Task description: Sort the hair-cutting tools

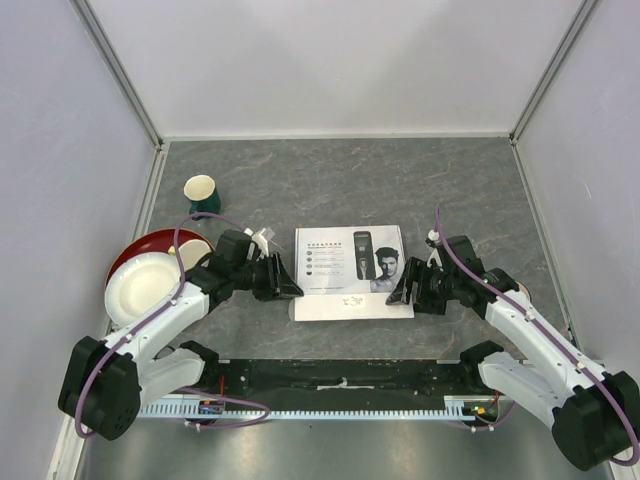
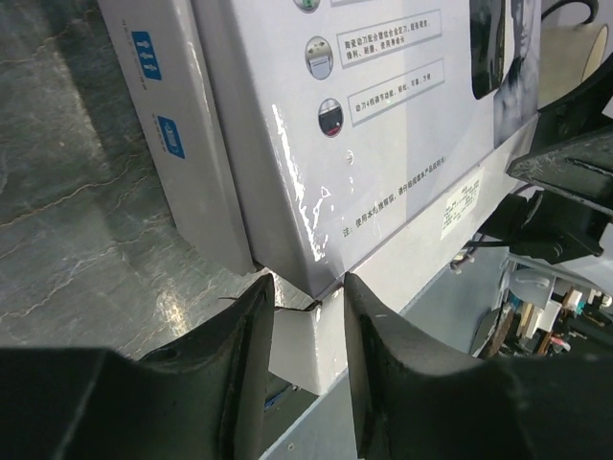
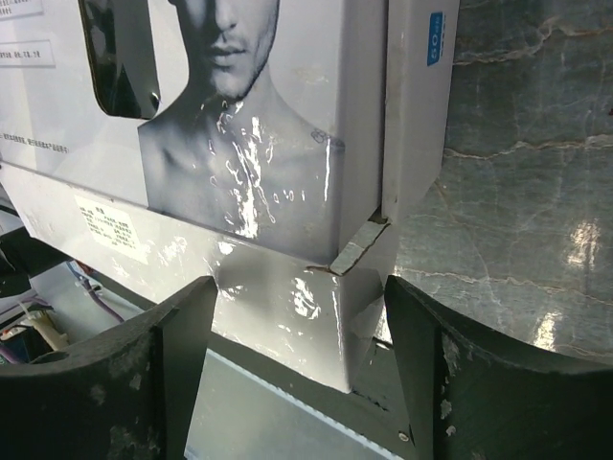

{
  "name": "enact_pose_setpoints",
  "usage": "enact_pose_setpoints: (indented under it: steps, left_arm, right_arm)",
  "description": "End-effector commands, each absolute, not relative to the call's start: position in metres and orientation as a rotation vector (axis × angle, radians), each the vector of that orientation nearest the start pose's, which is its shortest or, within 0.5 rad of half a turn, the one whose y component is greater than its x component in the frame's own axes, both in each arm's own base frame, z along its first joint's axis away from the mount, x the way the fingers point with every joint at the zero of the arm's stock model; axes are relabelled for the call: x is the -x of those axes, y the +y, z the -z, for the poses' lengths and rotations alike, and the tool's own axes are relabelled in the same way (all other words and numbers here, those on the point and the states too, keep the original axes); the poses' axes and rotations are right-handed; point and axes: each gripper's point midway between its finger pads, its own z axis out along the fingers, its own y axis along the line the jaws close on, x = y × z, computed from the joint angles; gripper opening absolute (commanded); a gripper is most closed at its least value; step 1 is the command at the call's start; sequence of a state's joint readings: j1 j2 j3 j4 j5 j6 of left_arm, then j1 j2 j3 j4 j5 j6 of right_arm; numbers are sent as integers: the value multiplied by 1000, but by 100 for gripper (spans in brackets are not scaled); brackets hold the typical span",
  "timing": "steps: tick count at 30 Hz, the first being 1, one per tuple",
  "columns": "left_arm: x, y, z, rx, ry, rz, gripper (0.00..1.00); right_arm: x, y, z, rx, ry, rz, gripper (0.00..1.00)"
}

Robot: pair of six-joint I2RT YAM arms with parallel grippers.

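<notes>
None of the hair-cutting tools shows; only a printed clipper picture appears on the lid of the white box [image 1: 350,270]. The box lies at the table's middle, with its lower part sticking out under the lid's near edge. My left gripper [image 1: 290,288] is at the box's near left corner. In the left wrist view its fingers [image 2: 308,287] are part open around the lower part's white corner [image 2: 306,335]. My right gripper [image 1: 403,295] is at the near right corner. In the right wrist view it [image 3: 299,287] is wide open around that corner [image 3: 316,316] without touching it.
A cream mug with a teal outside [image 1: 201,192] stands at the back left. A red plate [image 1: 140,250] with a white bowl [image 1: 140,285] and another cream mug [image 1: 195,252] sits at the left. A black rail [image 1: 340,378] runs along the near edge.
</notes>
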State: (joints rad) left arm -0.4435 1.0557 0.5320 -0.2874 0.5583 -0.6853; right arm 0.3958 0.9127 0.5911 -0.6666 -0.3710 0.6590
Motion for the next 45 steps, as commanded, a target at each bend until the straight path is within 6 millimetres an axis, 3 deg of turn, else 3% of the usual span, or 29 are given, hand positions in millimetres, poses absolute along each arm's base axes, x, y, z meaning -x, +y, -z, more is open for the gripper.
enact_pose_setpoints:
  steps: [1,14,20,24,32,35,41,45]
  left_arm:
    - [-183,-207,-103,27,2584,1076,41]
    - [-165,-217,-101,2,2625,1138,38]
    - [-154,-219,-97,-39,2675,1141,40]
    - [-154,-218,-98,-43,2679,1123,46]
    - [-148,-221,-105,-77,2676,1146,54]
    - [-147,-217,-100,-85,2696,1100,57]
    - [-161,-200,-88,-11,2687,903,66]
    - [-162,-197,-85,9,2676,872,67]
  right_arm:
    - [-151,165,-93,-229,2717,-886,79]
    - [-156,169,-106,-231,2684,-924,78]
    - [-154,165,-102,-209,2705,-883,75]
    - [-153,159,-94,-197,2731,-824,75]
    - [-158,156,-99,-181,2714,-796,75]
    - [-158,156,-98,-183,2716,-791,76]
    - [-157,157,-93,-184,2717,-803,76]
    - [-156,157,-87,-184,2725,-802,76]
